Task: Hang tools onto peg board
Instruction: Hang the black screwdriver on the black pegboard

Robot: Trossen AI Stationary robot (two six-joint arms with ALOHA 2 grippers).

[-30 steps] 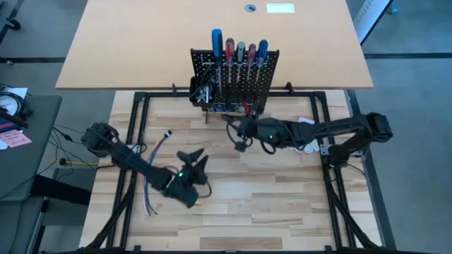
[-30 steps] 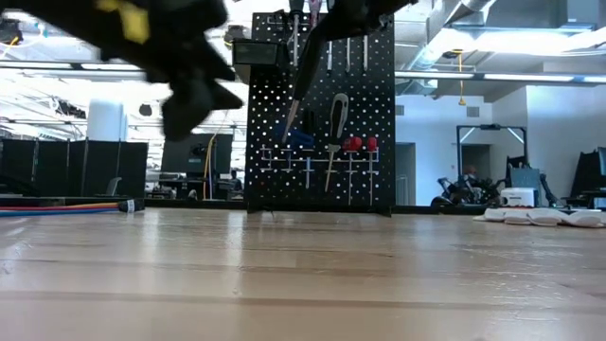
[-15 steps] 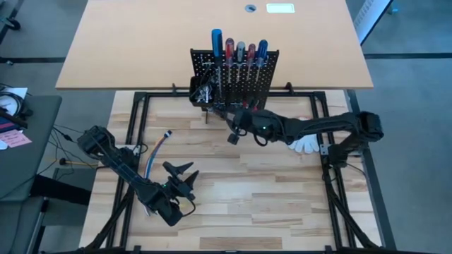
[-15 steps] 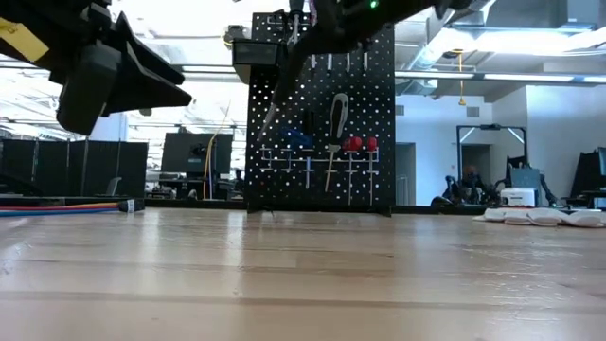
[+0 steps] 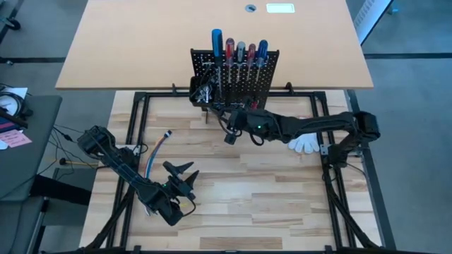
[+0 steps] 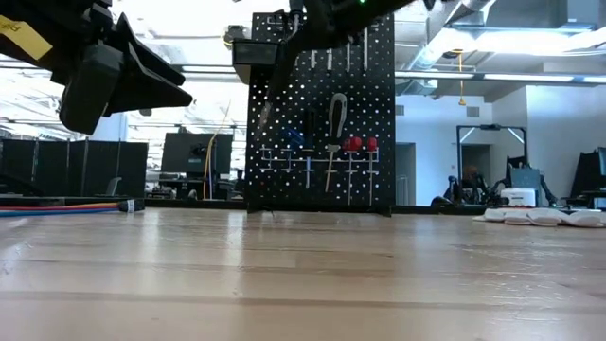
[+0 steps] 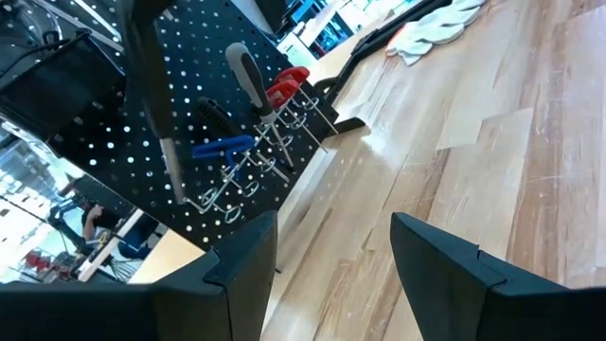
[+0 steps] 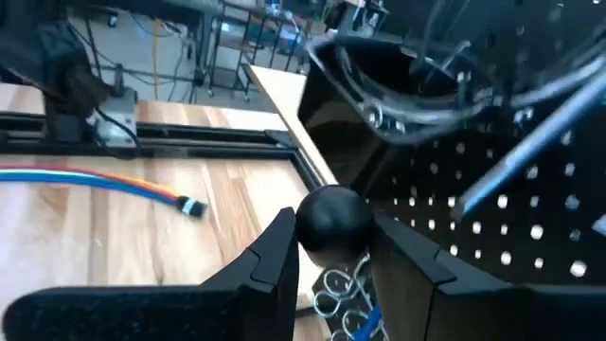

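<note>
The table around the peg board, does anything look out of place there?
Two stray things lie on the table: a white glove to the right of the peg board, and a loose bundle of coloured cables at the left, near the left gripper.

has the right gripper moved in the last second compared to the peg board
Yes. In the high view the right gripper, shut on a black-handled screwdriver, has shifted left and closer to the peg board.

Peg board upright at table far edge; screwdrivers along its top rail; glove right, cable bundle left.
</note>
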